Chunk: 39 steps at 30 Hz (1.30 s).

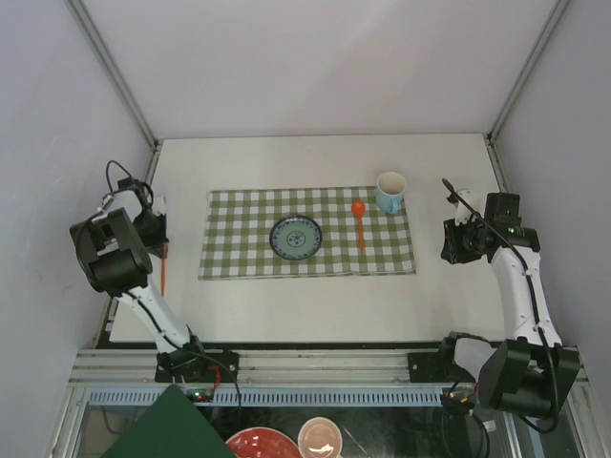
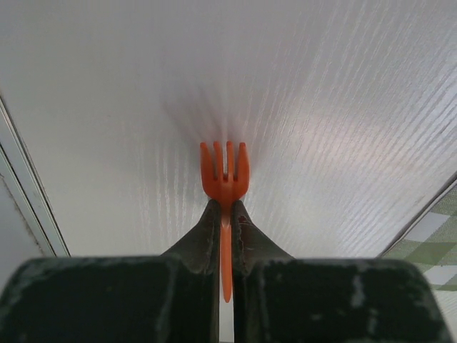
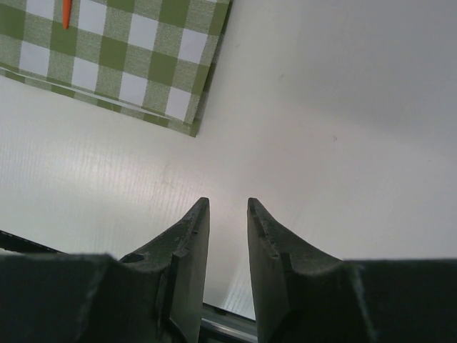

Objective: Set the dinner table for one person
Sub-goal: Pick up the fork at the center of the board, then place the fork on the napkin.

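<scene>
The dinner table is a broad off-white top. A green-and-white checked cloth lies at its middle, carrying a blue patterned plate, an orange spoon and a light blue cup. At the table's left edge, my left gripper is shut on the handle of an orange fork, tines pointing away over bare table. In the top view the fork shows as a thin orange line by the left gripper. My right gripper stands open and empty, right of the cloth.
The metal frame runs close along the left of the fork. The cloth's corner shows at the right of the left wrist view. Below the table's near edge sit a red bowl, a pink bowl and a green board.
</scene>
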### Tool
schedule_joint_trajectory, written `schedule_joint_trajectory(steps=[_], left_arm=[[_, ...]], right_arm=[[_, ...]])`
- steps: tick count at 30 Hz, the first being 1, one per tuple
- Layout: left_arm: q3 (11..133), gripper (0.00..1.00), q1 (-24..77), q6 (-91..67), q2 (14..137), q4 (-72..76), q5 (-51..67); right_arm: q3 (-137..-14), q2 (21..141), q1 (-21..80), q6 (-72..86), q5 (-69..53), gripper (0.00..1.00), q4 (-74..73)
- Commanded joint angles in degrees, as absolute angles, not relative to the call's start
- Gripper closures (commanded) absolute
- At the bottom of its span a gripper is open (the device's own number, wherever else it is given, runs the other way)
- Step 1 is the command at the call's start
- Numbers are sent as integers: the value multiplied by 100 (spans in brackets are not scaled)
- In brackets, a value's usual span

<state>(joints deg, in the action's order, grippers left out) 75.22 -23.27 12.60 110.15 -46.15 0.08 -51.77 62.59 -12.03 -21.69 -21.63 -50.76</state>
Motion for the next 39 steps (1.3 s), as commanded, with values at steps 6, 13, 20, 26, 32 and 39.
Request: schedule_joint_trajectory(steps=[6, 13, 20, 26, 32, 39], left_arm=[[7557, 100, -1904, 914, 10469, -4485, 87], [8348, 100, -1092, 242, 10313, -5021, 255], [9327, 100, -154, -344, 10869, -5507, 346], [9895, 100, 440, -692, 11435, -5581, 367], [10131, 100, 701, -863, 11934, -5491, 365], [9945, 100, 753, -1052, 12029, -5305, 385]], right_arm=[[-5283, 6214, -1230, -2181, -2301, 72, -5001], [-5288, 6192, -1239, -2180, -2303, 72, -5020], [-5282, 6170, -1237, -2190, -2328, 72, -5026], [-5282, 6101, -1266, -2203, -2373, 72, -5040], [-5274, 6092, -1311, -2241, -2419, 72, -5065], [-5259, 6047, -1353, -2261, -2445, 72, -5055]])
